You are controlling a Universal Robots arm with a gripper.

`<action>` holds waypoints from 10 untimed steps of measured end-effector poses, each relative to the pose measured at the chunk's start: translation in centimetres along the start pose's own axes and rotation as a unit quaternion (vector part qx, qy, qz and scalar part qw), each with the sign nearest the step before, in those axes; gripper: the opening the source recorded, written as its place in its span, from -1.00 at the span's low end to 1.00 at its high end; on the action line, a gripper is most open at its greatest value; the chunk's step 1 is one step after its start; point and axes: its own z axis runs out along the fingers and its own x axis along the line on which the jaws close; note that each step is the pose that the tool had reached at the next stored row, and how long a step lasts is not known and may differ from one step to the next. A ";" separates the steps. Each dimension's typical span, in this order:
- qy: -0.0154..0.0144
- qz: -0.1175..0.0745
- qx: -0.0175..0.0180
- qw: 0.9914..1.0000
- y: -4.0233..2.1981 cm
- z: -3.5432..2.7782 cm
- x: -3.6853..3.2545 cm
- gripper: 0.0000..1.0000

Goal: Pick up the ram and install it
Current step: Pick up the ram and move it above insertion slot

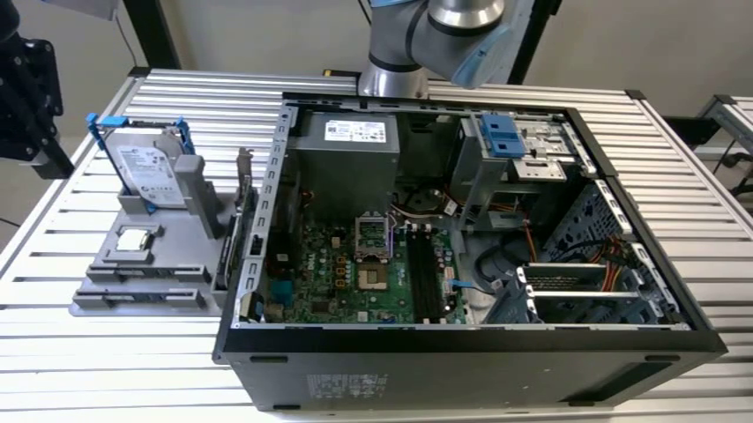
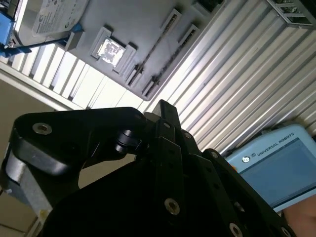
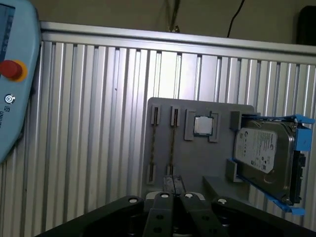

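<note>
Pincer pressed together and empty, aimed at the grey holder, where the ram stands edge-up along the edge opposite the hard drive; a square, centred grip on its long edge looks wisest.

End effector; grey holder on ribbed table.

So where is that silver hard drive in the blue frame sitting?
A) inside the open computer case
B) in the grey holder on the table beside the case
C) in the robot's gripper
B. In the exterior view, the hard drive stands upright in the grey holder, which sits on the table to the exterior view's left of the open computer case.
</note>
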 end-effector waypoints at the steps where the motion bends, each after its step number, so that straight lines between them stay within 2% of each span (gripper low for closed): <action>1: 0.000 0.000 0.000 1.000 -0.01 0.00 0.00 -1.00; 8: 0.000 0.000 0.000 1.000 0.00 0.00 0.04 -1.00; 9: 0.000 0.000 0.000 1.000 0.00 0.00 0.04 1.00; 10: 0.000 0.000 0.000 1.000 0.00 0.00 0.05 1.00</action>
